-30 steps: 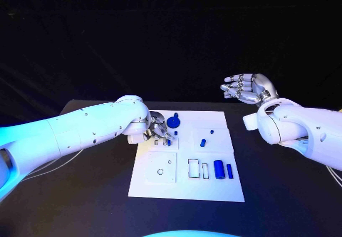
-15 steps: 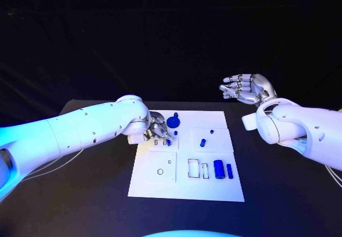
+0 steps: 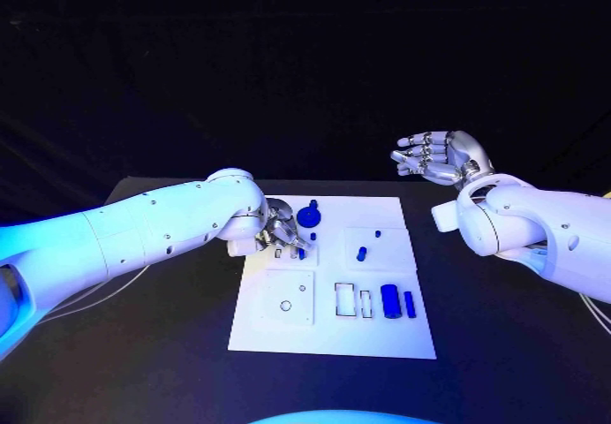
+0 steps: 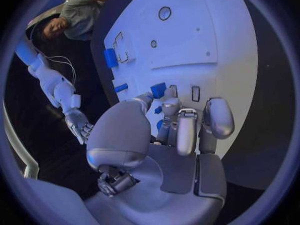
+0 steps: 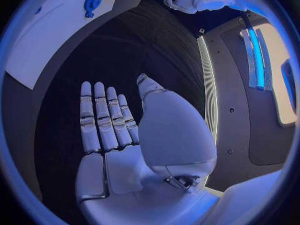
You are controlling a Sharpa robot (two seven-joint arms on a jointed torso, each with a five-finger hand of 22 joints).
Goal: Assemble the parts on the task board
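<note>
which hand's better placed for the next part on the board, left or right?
Left, most likely. The left hand is already down on the task board, fingers at the small blue part by the slots. The right hand is raised off beyond the board's far right corner, fingers apart, holding nothing.

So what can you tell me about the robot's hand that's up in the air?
That is the right hand, silver and shiny like metal, on the end of a white arm. It is raised beyond the far right corner of the task board, above the black table. Its fingers lie straight, side by side, with the thumb apart. It holds nothing and touches nothing.
</note>
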